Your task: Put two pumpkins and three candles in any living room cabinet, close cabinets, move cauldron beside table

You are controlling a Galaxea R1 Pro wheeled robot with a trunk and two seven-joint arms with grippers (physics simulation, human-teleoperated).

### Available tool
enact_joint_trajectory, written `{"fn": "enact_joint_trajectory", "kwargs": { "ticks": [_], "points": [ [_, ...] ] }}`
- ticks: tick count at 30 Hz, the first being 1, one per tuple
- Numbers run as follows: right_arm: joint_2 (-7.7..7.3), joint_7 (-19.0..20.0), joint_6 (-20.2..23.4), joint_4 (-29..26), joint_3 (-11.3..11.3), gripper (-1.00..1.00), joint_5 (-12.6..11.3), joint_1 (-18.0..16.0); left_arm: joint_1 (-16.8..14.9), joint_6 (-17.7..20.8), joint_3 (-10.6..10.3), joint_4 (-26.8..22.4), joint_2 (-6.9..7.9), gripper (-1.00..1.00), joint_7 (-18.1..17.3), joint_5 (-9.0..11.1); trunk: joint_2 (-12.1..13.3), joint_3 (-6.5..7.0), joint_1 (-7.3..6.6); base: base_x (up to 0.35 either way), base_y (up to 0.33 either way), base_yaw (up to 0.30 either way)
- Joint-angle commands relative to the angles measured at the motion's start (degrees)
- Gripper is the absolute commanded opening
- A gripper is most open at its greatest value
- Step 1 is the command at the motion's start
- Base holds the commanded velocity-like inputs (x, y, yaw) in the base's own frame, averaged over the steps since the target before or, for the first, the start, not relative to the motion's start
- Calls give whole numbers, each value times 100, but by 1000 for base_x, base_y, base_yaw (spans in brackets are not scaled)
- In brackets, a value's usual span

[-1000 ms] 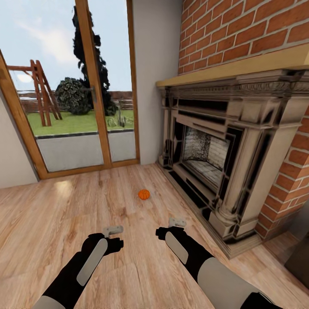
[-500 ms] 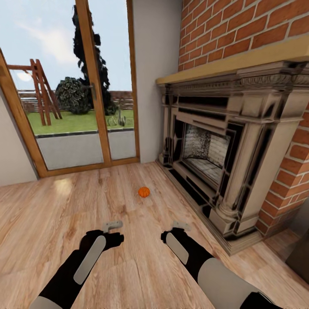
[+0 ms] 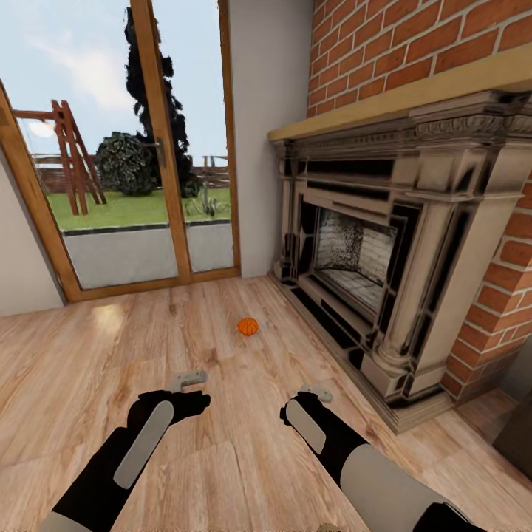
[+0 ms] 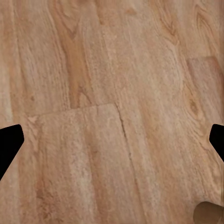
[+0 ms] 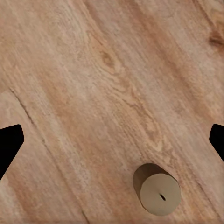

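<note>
Looking down from the head camera, one pumpkin [image 3: 247,326] sat on the wood floor [image 3: 89,369], out ahead of both arms and near the fireplace [image 3: 369,251] base, touching nothing. Just the one orange pumpkin was visible, small and round. Both arms were held low over the floor, left gripper [image 3: 188,380] and right gripper [image 3: 316,393] well short of the pumpkin. Each wrist camera caught two dark finger tips [image 4: 9,144] at opposite edges, wide apart with bare planks between them, so both pincers were spread and held nothing. One candle [image 5: 156,189], a short tan cylinder with a wick, stood upright on the floor under the right gripper [image 5: 112,142]. Two glass door panels [image 3: 118,148] showed the yard behind.
</note>
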Motion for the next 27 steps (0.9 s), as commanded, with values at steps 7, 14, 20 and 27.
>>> {"fn": "enact_joint_trajectory", "kwargs": {
  "ticks": [7, 14, 20, 27],
  "points": [
    [0, -14, 27, -3, 16, 100, -18, -6, -5, 2, -19, -14, 11, 100, 63, 96, -285, -132, 153, 0, 0, 0],
    [0, -1, 25, 4, 24, 100, -14, -6, -5, 2, -23, -21, 11, 100, 58, 97, -566, -258, 307, 0, 0, 0],
    [0, 0, 27, 125, 53, 100, 37, -6, -5, 2, -23, -23, 11, 100, 60, 97, -806, -366, 439, 0, 0, 0],
    [0, 0, 25, 313, 58, 100, 85, -6, -5, 2, -31, -23, 11, 100, 60, 97, -856, -516, 477, 0, 0, 0]
  ]
}}
